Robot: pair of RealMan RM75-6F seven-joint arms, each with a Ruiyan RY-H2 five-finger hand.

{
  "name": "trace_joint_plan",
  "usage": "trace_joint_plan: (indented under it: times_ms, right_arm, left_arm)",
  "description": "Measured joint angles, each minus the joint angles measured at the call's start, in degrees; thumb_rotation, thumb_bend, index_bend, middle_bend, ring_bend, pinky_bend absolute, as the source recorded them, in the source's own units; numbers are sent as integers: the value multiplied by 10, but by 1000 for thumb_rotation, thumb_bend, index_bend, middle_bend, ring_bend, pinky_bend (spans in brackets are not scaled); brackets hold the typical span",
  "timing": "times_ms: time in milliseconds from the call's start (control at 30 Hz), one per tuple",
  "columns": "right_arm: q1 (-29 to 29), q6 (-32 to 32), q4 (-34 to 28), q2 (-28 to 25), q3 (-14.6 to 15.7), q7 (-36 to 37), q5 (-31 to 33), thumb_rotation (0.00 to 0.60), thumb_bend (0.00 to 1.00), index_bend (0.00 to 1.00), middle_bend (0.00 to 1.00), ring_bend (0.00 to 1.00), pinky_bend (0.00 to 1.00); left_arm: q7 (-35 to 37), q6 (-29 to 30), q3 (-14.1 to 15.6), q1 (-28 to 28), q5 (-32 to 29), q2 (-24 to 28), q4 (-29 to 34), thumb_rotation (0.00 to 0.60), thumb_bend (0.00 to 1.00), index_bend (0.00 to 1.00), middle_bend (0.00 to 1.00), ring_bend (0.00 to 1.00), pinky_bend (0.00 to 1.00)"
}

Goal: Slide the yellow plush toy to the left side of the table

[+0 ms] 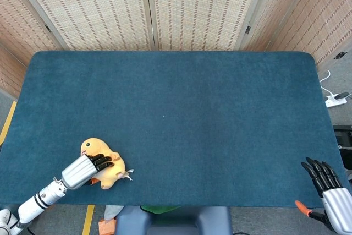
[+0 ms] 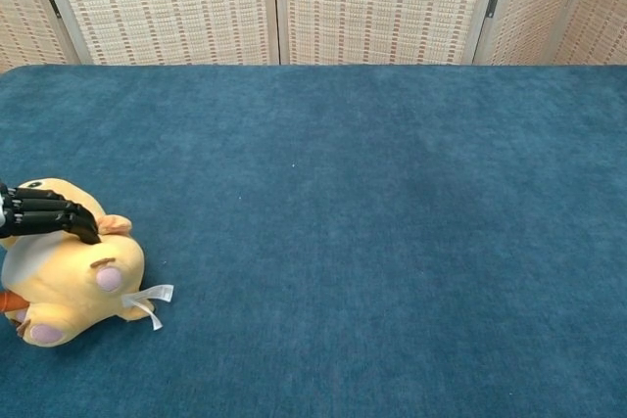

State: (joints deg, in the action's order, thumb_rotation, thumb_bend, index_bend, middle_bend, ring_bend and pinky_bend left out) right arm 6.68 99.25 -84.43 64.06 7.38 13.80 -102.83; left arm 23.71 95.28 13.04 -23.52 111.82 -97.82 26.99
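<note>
Head view has your soft yellow plush toy (image 1: pixel 103 163) sitting way over at about 8 o'clock on the dark blue felt-covered table (image 1: pixel 181 114), close to the near edge and near the left end. Your left hand (image 1: pixel 85 170), silver-backed with black fingers (image 1: pixel 102 162), is draped over the toy's back from the 7 o'clock side, fingers lying across the top of the body, and an orange thumb tip pokes out from under the toy, so you've got it gripped rather than just touched. The toy's rounder head end with its dark eye points toward 11 o'clock, and a small white fabric tag (image 1: pixel 127 175) sticks out at its 4 o'clock side, flat on the felt. Chest view shows the same deal from low down: the yellow plush toy (image 2: pixel 71 286) lies at the far left at roughly 8 o'clock, the black fingers (image 2: pixel 44 216) of the left hand pressing on its top, pink foot pads facing the camera, white fabric tag (image 2: pixel 149 301) trailing toward 3 o'clock. Your right hand (image 1: pixel 328 184) is just off the table's near right corner at around 4 o'clock in the head view, not touching the felt, fingers straight and spread, holding nothing. Woven beige folding screens (image 1: pixel 148 9) stand behind the table at 12 o'clock, and a white power strip (image 1: pixel 335 100) lies on the floor past the right end at 3 o'clock.
</note>
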Motion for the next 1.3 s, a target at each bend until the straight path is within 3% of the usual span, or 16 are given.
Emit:
trace_joint_plan:
  times_ms: [100,167,233,367,600,900,1100,1300]
  right_arm:
    - [-1,-2,-1,0,0,0,0,600,139,0,0,0,0]
    - [-1,-4,-1,0,0,1,-1,600,139,0,0,0,0]
    - [-2,-4,0,1,0,5,-1,600,150,0,0,0,0]
    - [0,6,5,3,1,12,-8,600,165,0,0,0,0]
    - [10,28,15,5,2,20,-14,600,168,0,0,0,0]
    - [9,35,28,3,0,40,-17,600,169,0,0,0,0]
    - [6,30,21,2,-11,5,-8,600,170,0,0,0,0]
    - [10,32,-1,10,-40,-96,26,600,171,0,0,0,0]
  left_arm:
    - [20,-2,4,4,-6,-2,-5,600,372,152,340,312,517]
    - [41,-1,4,5,-10,0,2,600,343,44,221,196,379]
    - [73,0,4,6,-16,4,16,600,323,0,119,94,295]
    - [129,1,3,7,-29,22,59,600,273,0,14,7,217]
    - [132,-5,5,8,-40,62,111,600,258,0,0,0,180]
    - [115,38,8,48,-58,145,182,600,258,0,5,0,177]
    - [90,35,2,88,-116,233,307,600,292,0,25,0,133]
    - [-23,36,-21,152,-235,310,513,600,302,21,67,0,126]
